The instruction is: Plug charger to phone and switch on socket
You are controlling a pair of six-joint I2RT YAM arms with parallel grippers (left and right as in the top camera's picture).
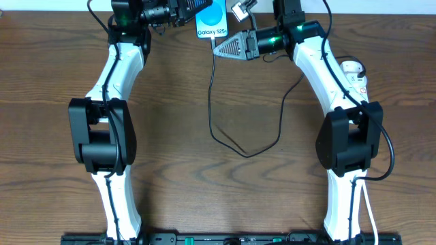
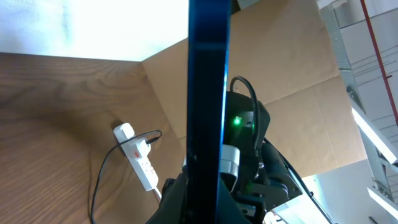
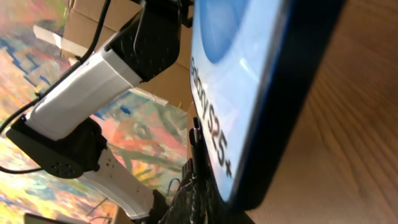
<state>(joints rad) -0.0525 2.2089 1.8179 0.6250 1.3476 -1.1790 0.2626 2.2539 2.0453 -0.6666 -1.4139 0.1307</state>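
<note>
Two closed pincers to reckon with, both at the far edge of the wooden table (image 1: pixel 204 204). On the left: left gripper (image 1: pixel 196 15) clamped on the Galaxy S25+ phone (image 1: pixel 212 26), apparently raised off the wood, lit screen upward, edge-on from the left wrist. Just right of that: right gripper (image 1: pixel 219 49) pinched shut, empty, beside the charger cable (image 1: pixel 212 102), cable already meeting the phone's bottom edge, seating in the port not discernible. Judged to be the insertion step, with the switching to come after. To do it well: hold the phone rigid and level; line the tip up square with the port, along the phone's long axis; push straight, never at a slant; watch for the tip bending or skidding off the edge. Cannot tell from any view exactly where the port sits. Leave slack in the cable loop across the table's middle. Far right, half under the right arm (image 1: pixel 344 136): white power strip (image 1: pixel 354 73), cable running towards it, well apart from the phone. No containers anywhere in view.
</note>
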